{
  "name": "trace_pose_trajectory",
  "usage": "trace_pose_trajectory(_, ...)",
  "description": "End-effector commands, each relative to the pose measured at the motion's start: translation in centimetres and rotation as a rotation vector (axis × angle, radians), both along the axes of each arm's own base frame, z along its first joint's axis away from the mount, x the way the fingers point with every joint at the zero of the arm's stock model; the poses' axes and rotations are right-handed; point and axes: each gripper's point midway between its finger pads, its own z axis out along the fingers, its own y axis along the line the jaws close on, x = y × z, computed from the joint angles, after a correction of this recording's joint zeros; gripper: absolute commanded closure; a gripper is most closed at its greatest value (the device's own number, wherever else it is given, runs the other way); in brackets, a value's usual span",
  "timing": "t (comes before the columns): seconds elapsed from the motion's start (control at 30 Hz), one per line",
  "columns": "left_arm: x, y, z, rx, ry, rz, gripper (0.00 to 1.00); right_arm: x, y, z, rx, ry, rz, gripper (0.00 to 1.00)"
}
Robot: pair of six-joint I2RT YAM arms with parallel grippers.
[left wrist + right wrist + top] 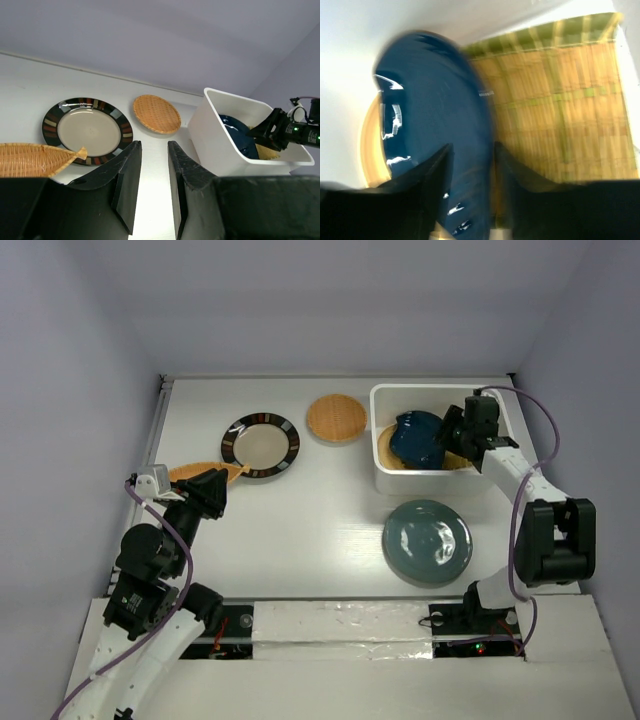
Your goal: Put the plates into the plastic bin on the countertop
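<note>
The white plastic bin (385,455) stands at the back right of the countertop. My right gripper (455,432) reaches into it, opening at the rim of the blue leaf-shaped dish (435,115), which is tilted over the yellow-green slatted plate (555,110) and an orange-yellow plate (370,150). On the table lie the teal plate (427,542), the woven tan plate (336,417), the black-rimmed plate (261,445) and the orange leaf dish (205,473). My left gripper (212,495) is open and empty, just in front of the orange leaf dish (35,159).
Pale walls close in the table at the back and on both sides. The bin (220,145) shows in the left wrist view, with the right gripper (277,131) inside it. The woven tan plate lies between the black-rimmed plate (89,131) and the bin.
</note>
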Motion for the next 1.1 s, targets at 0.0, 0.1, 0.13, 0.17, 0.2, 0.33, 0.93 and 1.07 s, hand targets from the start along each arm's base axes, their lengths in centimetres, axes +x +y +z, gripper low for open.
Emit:
trace_pose_trajectory(0.0, -0.3, 0.4, 2.4, -0.028, -0.059, 0.010, 0.75, 1.4, -0.6, 7.8, -0.001, -0.225, -0.043, 0.39)
trace_pose_trajectory(0.1, -0.4, 0.4, 2.5, -0.031, -0.061, 0.009, 0.75, 0.3, -0.8, 10.7, 0.000, -0.288, -0.058, 0.27)
trace_pose_trajectory(0.13, -0.3, 0.4, 2.4, -0.030, -0.058, 0.009, 0.75, -0.6, -0.7, 12.8, 0.013, -0.341, -0.055, 0.27)
trace_pose_trajectory(0.17, -0.3, 0.4, 2.4, -0.030, -0.058, 0.009, 0.75, -1.0, -0.6, 13.9, 0.030, -0.376, -0.054, 0.27)
trace_pose_trajectory(0.2, -0.2, 0.3, 2.3, -0.028, -0.055, 0.008, 0.75, -1.7, 0.5, 14.2, 0.045, -0.391, -0.032, 0.27)
trace_pose_trajectory(0.33, -0.3, 0.3, 2.4, -0.029, -0.057, 0.006, 0.80, -4.2, 7.3, 16.9, 0.161, -0.484, 0.113, 0.92)
trace_pose_trajectory(0.93, -0.6, 1.5, 2.9, -0.049, -0.078, 0.054, 0.98, -5.2, 49.5, 3.2, 0.520, -0.144, 0.446, 0.38)
trace_pose_trajectory(1.07, -0.8, 1.6, 3.2, -0.055, -0.091, 0.053, 0.96, -5.7, 52.8, -1.4, 0.489, -0.074, 0.447, 0.22)
